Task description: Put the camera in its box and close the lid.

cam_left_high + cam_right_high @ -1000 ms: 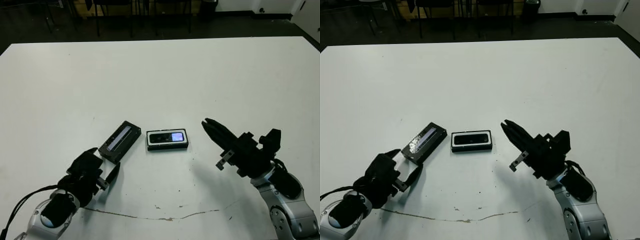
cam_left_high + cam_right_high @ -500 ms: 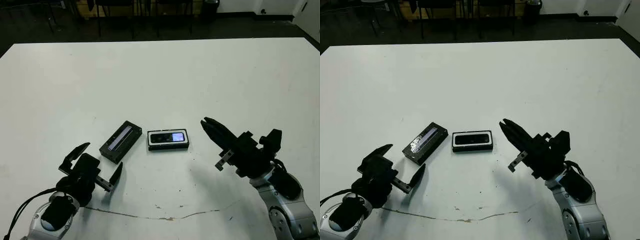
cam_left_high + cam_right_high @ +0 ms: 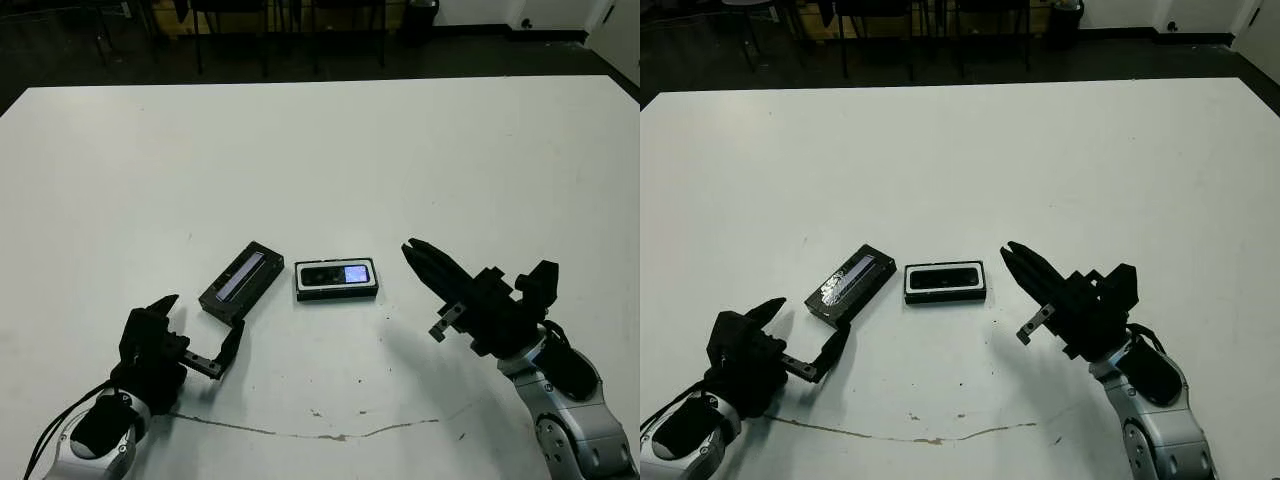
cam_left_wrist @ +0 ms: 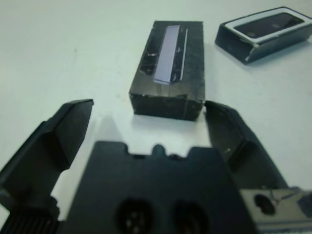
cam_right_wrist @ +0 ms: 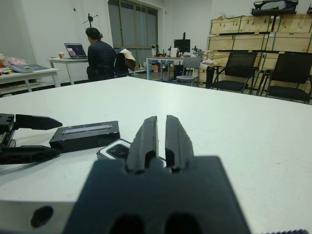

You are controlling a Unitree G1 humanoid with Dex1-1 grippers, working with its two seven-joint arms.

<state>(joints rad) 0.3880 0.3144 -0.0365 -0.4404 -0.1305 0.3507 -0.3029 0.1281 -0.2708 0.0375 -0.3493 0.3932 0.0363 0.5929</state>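
A thin brownish crack line (image 3: 330,436) runs across the near edge of the white table (image 3: 320,150), between the two robot arms. Taking the box (image 3: 336,279) as the landmark: it is a small black tray with a white rim, lying flat on the table, and the camera (image 3: 337,273) lies inside it, its glossy bluish patch showing toward the box's right end. Nearer than the box and to its left, the left gripper (image 3: 195,333) sits low over the table with its two black fingers spread wide apart, holding nothing. The lid (image 3: 241,282), a flat black cover with a pale strip on top, lies on the table just left of the box, angled to it and apart from it; its near end sits just beyond the spread fingers, its right corner touching the tip of the right one. To the right of the box and a little nearer, the right gripper (image 3: 422,259) points toward the box with its fingers pressed together, empty, its tip close to the box but not touching. Far beyond the table, a person (image 5: 101,59) sits at a desk with a laptop (image 5: 77,50), and black chairs (image 5: 236,71) stand before stacked wooden crates (image 5: 253,34).
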